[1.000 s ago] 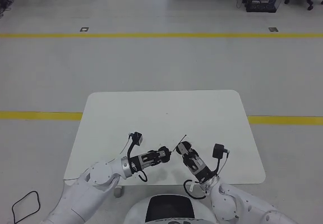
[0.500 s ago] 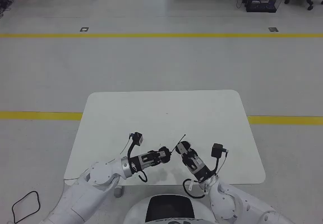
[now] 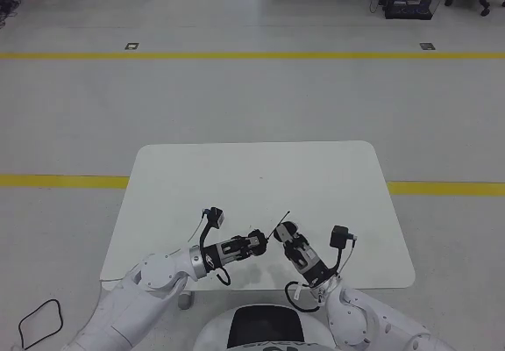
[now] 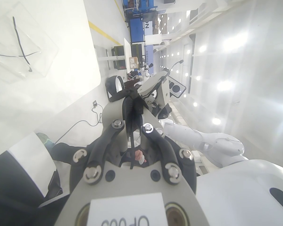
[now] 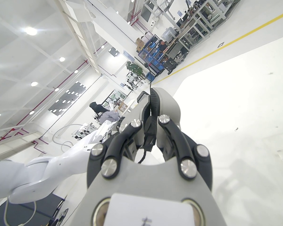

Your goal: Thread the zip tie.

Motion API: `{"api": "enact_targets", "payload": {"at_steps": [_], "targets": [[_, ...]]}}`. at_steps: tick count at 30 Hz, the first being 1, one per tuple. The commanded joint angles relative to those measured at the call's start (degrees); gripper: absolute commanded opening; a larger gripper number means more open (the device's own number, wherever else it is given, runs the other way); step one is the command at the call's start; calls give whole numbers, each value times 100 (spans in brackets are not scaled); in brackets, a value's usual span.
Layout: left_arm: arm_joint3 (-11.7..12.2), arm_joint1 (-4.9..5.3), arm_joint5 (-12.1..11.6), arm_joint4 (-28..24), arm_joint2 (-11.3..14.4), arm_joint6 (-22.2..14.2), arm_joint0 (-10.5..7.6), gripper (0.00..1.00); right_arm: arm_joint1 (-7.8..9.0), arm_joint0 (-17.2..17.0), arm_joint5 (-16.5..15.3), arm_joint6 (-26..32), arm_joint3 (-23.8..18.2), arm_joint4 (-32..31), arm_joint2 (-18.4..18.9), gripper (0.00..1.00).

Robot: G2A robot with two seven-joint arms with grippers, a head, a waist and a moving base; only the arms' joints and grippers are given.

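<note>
Over the table's front edge my two grippers almost meet tip to tip. My left gripper is shut on a thin black zip tie, whose strap runs back between its fingers. My right gripper is shut on the zip tie too. A short length ending in a small head sticks out past its fingertips, angled up and away from the table. A short stretch shows between the two grippers.
The white table has rounded corners. In the left wrist view a clear plastic bag lies flat on it with a few loose black zip ties inside. Yellow floor lines run behind and beside the table.
The right arm has barely moved. Both grippers keep their hold.
</note>
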Motion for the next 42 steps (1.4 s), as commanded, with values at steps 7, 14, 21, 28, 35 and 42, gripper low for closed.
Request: {"api": "enact_targets", "payload": {"at_steps": [7,14,21,28,35,42], "targets": [[-7,11,0,-21,11,-7,-4,0,-48,-32,0,81,72,-9,85,0],[-8,19,0,-38,20,-13,-14,0,-92,-82,0,104,113,-78,160,0],[7,24,0,-47,31,17,-27,0,-129,-150,0,127,149,-161,249,0],[7,30,0,-36,50,26,-29,0,-170,-228,0,155,219,-301,346,0],[8,36,0,-16,70,65,-35,0,-224,-326,0,141,264,-382,480,0],[8,40,0,-44,84,61,-46,0,-281,-405,0,230,303,-433,610,0]]}}
